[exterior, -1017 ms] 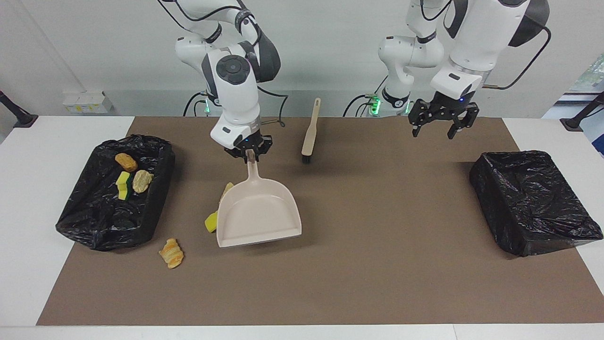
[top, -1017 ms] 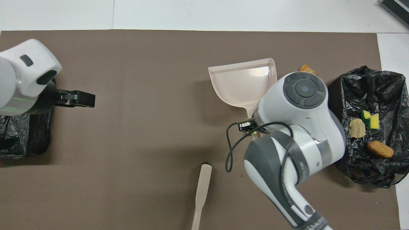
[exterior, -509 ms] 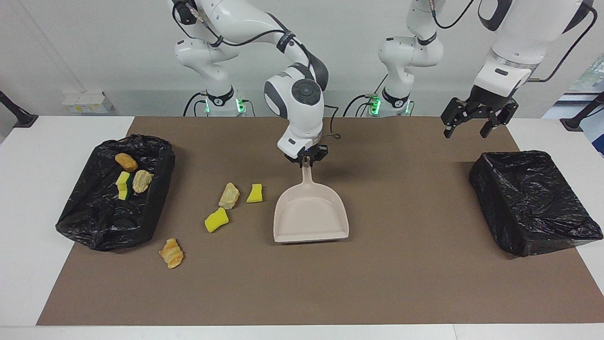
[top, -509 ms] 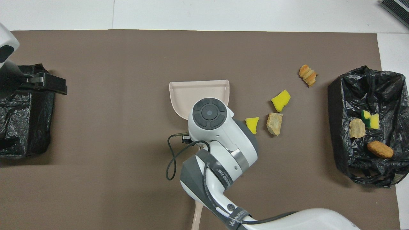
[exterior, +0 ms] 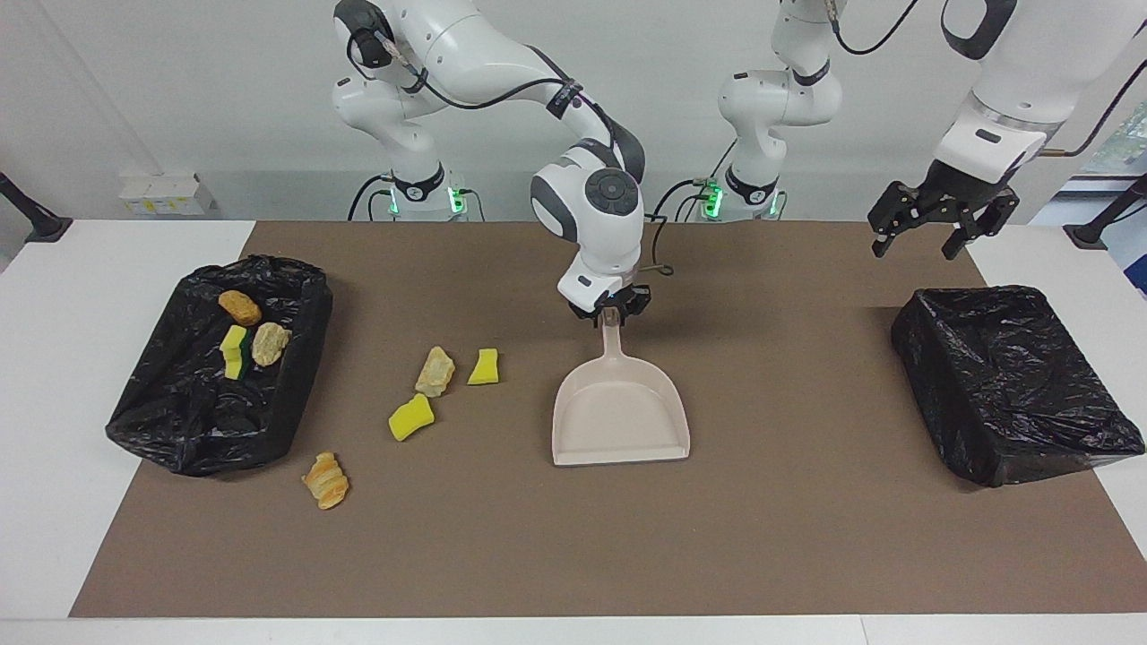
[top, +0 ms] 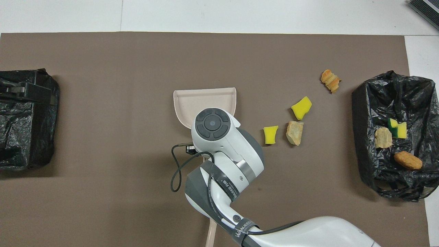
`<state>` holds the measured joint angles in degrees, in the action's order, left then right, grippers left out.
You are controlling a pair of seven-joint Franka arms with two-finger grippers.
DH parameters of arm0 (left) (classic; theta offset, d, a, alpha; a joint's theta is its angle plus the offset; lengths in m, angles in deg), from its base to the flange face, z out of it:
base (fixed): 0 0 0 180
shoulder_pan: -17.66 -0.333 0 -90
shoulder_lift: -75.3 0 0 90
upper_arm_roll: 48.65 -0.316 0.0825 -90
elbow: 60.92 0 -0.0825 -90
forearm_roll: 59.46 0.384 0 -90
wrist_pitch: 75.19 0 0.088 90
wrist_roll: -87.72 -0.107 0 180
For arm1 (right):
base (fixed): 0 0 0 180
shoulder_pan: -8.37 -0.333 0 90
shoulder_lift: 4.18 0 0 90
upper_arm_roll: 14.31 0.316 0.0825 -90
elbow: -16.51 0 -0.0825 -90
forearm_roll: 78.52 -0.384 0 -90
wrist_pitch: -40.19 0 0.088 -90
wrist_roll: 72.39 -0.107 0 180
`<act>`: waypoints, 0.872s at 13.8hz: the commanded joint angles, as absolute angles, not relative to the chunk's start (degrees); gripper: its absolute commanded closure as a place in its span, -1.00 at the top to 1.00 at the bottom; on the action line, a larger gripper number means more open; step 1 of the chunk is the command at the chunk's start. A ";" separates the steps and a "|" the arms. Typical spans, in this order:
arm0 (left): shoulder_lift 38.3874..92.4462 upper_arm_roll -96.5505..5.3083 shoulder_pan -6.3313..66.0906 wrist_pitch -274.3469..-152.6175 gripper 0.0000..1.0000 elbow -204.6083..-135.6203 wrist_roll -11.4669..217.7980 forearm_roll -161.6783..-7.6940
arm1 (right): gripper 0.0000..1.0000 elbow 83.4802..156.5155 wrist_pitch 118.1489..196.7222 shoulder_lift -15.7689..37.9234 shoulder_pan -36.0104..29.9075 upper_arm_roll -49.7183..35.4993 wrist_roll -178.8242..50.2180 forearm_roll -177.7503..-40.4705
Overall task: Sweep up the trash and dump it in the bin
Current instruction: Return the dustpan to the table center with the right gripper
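dustpan [exterior: 621,414] shifted toward left arm's end (right gripper [exterior: 613,309] grip seemingly loosening).

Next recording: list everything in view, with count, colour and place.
mat: 1, brown, on the table.
bins: 2, black, one at each arm's end of the mat.
dustpan: 1, beige, mid-mat.
brush: 1, beige, nearer the robots than the dustpan.
trash in bin: 3, yellow-green, tan, golden, right arm's end bin.
trash on mat: 4, two yellow, tan, golden, between that bin and dustpan.
right end effector: at the dustpan's handle.
left end effector: open, raised by the other bin.
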<state>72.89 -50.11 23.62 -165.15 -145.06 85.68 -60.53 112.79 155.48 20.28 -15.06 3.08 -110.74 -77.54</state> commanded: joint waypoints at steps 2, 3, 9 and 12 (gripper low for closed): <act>74.24 -49.62 23.55 -164.05 1.00 -146.34 83.94 -59.90 | 1.00 115.37 150.06 15.53 -15.09 3.62 -110.89 -79.92; 74.33 -49.62 23.64 -163.96 1.00 -146.69 84.03 -59.90 | 1.00 118.26 149.88 12.81 -15.27 3.71 -111.58 -80.97; 74.95 -49.09 23.90 -164.13 1.00 -146.87 85.00 -60.08 | 1.00 134.96 152.33 0.76 -21.50 3.71 -117.74 -89.84; 74.95 -49.00 23.99 -164.92 1.00 -146.96 85.00 -60.43 | 1.00 145.67 158.64 -5.74 -25.01 3.71 -119.84 -93.36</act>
<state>73.42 -48.91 23.65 -164.47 -145.31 84.92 -60.56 136.57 153.38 0.59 -23.79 3.77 -118.35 -90.24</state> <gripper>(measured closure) 0.000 0.000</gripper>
